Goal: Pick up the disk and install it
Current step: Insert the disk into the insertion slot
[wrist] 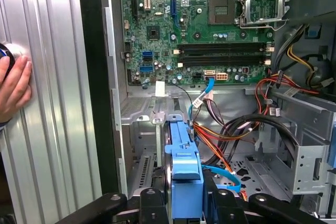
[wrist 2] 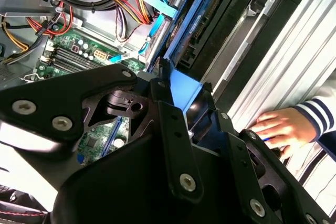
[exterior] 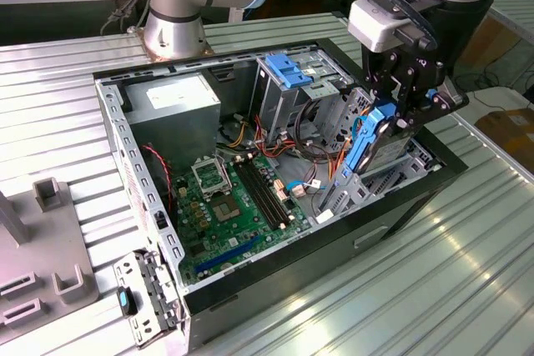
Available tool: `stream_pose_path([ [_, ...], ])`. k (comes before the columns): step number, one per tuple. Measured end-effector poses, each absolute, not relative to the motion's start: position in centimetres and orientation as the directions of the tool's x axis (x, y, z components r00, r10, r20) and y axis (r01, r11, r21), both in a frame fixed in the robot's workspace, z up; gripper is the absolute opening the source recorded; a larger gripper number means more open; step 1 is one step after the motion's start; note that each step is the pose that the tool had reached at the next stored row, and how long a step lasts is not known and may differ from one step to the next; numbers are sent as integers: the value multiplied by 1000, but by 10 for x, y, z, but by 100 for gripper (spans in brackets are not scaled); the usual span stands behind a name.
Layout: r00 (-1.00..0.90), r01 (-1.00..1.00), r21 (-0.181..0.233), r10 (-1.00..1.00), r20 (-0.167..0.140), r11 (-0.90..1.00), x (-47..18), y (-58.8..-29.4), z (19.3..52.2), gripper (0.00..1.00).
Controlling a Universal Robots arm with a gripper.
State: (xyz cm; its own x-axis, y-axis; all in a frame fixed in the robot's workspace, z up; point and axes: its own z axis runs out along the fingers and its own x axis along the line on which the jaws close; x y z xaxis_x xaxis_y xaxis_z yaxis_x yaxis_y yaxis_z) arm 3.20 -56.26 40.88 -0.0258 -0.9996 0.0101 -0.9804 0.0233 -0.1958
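Note:
The disk (exterior: 373,141) is a dark flat drive with bright blue side rails. It stands on edge over the front corner of the open computer case (exterior: 125,147), at the exterior view's right. My gripper (exterior: 402,112) is shut on its upper part from above. Its lower end reaches down to the grey metal drive bay (exterior: 392,174); I cannot tell how deep it sits. In the first wrist view the disk's blue rail (wrist: 185,169) runs between my black fingers (wrist: 152,203). In the second wrist view a pale blue patch of the disk (wrist 2: 184,88) shows between the fingers (wrist 2: 164,95).
Inside the case lie a green motherboard (exterior: 225,206), loose coloured cables (exterior: 321,156) and a grey power supply (exterior: 171,102). A tall grey drive cage with a blue latch (exterior: 288,72) stands behind the disk. A person's hand (wrist: 13,85) rests on the ribbed metal table beside the case.

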Motion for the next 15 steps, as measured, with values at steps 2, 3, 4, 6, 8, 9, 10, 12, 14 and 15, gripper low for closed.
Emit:
stream_pose_path([
  [2, -26, -980, -196, -1000, 10, 23, 32, -563, 409, 36],
  [3, -26, -980, -196, -1000, 10, 23, 32, -563, 409, 36],
  [4, -26, -980, -196, -1000, 10, 23, 32, -563, 409, 36],
  [6, -26, -980, -196, -1000, 10, 23, 32, -563, 408, 44],
  [8, -26, -980, -196, -1000, 10, 23, 32, -563, 408, 44],
  [9, -26, -980, -196, -1000, 10, 23, 33, -563, 408, 44],
  [10, -26, -981, -195, -1000, 10, 23, 38, -563, 408, 44],
  [12, -26, -981, -193, -1000, 10, 23, 46, -563, 407, 44],
  [14, -26, -982, -187, -1000, 10, 23, 55, -563, 405, 44],
  [15, -26, -982, -187, -1000, 10, 23, 55, -563, 405, 44],
])
